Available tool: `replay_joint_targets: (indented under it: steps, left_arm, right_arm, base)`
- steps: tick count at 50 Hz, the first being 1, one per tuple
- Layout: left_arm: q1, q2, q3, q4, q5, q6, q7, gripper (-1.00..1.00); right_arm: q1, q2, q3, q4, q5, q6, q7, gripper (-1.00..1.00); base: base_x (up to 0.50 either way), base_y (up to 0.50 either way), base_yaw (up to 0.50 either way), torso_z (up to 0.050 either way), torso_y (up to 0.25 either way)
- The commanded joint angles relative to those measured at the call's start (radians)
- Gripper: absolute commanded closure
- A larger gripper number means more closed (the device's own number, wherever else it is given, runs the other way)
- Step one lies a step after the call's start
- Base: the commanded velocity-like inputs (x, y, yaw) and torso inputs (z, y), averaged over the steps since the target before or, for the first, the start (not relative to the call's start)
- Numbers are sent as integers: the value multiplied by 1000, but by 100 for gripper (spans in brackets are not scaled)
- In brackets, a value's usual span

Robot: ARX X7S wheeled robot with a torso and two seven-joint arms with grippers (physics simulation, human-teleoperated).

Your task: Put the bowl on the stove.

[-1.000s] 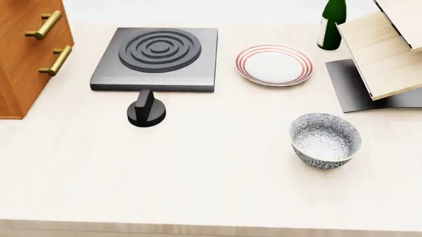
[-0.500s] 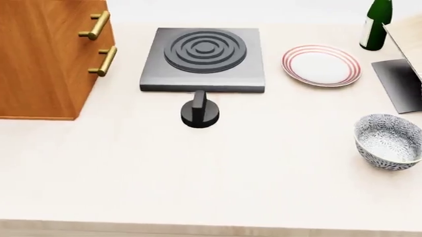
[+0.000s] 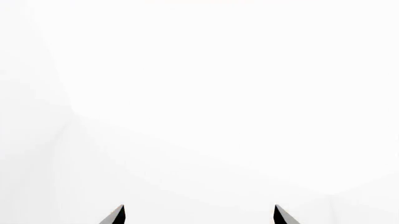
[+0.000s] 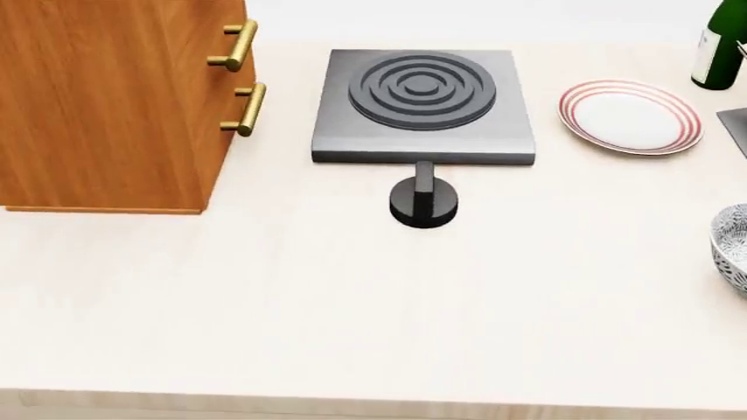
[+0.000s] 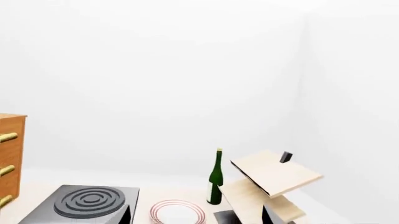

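Head view shows the bowl (image 4: 733, 251) resting on the tabletop (image 4: 350, 315) at the far right edge, well apart from the bare stove (image 4: 422, 105). Nothing is grasped yet, so the whole job remains. Left gripper (image 3: 198, 215) stands apart; the right gripper's state I cannot tell.

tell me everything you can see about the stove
The stove is a square, dark grey slab that looks like metal, lying flat on the pale wooden counter. A raised burner of concentric rings sits at its middle. Nothing rests on it. A separate black knob stands just in front of its front edge; whether they touch is unclear. The right wrist view shows the stove too.
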Motion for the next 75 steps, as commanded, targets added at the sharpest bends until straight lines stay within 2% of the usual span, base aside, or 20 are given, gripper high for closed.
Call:
replay_joint_targets:
  steps: [1,9,64,70,75]
  left_arm:
    - [2,-4,-2,0,-9,4,-4,-100]
    - [4,-2,2,-3,-7,9,-1,-100]
    - [11,-10,11,-9,-17,29,-9,-100]
    - [16,-5,17,-12,-17,32,-4,-100]
    - [20,1,22,-21,-7,37,4,-100]
  right_arm:
    - [-23,5,-27,0,-24,-17,0,-100]
    - [-12,-16,12,0,28,-31,-18,-100]
    - [-61,-2,-27,8,34,-63,-21,-100]
    - [-60,50,-34,13,63,-29,-20,-100]
    - [-102,140,-53,49,78,39,-45,-100]
  base:
    - [0,0,0,0,0]
    - [67,0,0,0,0]
    - [500,0,0,0,1]
    - [97,0,0,0,0]
    - [0,0,0,0,0]
